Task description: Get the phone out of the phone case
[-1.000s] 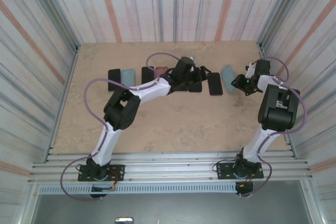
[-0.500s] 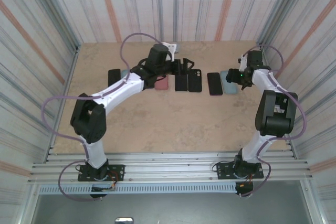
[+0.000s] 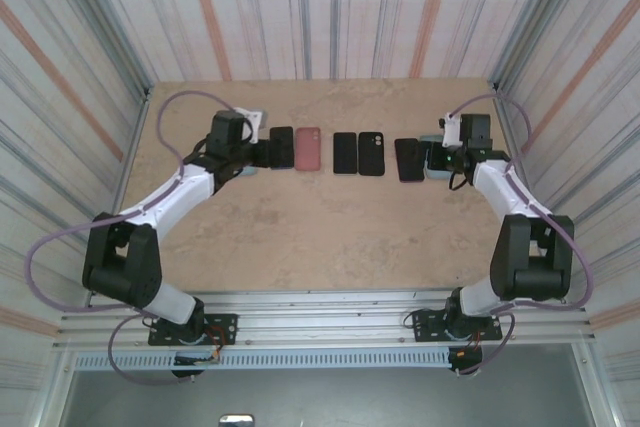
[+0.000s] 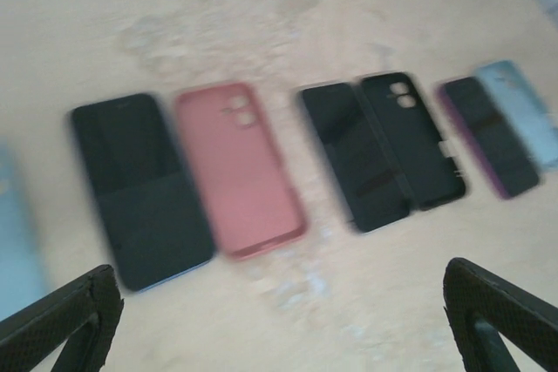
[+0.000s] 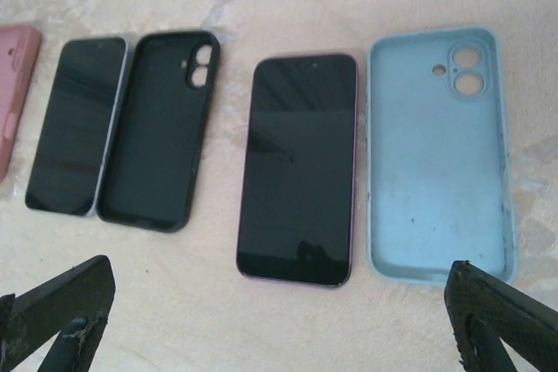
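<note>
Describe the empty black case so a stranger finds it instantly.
On the beige table, phones and cases lie in one row. Right of centre lies the empty black rubbery phone case, between a silver-edged phone and a purple-edged phone. It alone is black, hollow, with a camera cutout.

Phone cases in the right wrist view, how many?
3: light blue case at right, black case left of centre, pink case cut off at the left edge. Others may lie out of frame.

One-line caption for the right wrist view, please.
Open right gripper over a bare phone lying beside an empty light blue case, a second phone and an empty black case further left.
</note>
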`<state>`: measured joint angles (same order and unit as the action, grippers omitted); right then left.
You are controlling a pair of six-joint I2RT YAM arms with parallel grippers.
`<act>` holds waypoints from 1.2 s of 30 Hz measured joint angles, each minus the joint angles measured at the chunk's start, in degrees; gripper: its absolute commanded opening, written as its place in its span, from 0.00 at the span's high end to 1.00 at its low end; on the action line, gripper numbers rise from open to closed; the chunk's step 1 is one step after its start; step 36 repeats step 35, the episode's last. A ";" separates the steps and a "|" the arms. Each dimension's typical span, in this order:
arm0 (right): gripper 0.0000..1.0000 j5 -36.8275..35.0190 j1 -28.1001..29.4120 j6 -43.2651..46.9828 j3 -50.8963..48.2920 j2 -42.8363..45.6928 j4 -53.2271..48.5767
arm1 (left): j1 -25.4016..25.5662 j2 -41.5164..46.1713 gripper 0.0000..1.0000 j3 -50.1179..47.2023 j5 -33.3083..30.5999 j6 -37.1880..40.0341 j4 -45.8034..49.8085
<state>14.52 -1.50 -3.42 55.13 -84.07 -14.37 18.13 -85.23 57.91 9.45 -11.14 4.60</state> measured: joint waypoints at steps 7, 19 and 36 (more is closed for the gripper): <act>0.01 -3.30 -0.63 -0.15 -15.69 6.97 13.03 | -8.59 4.79 0.01 -15.58 -6.08 1.95 -8.00; 0.01 -6.80 -3.04 -0.63 -31.89 6.58 41.20 | -14.38 7.32 0.01 -27.58 -10.97 8.72 -24.98; 0.01 -5.51 -2.99 -0.61 -34.21 -4.42 61.92 | -18.78 -1.07 0.01 -33.53 -1.53 14.29 -45.68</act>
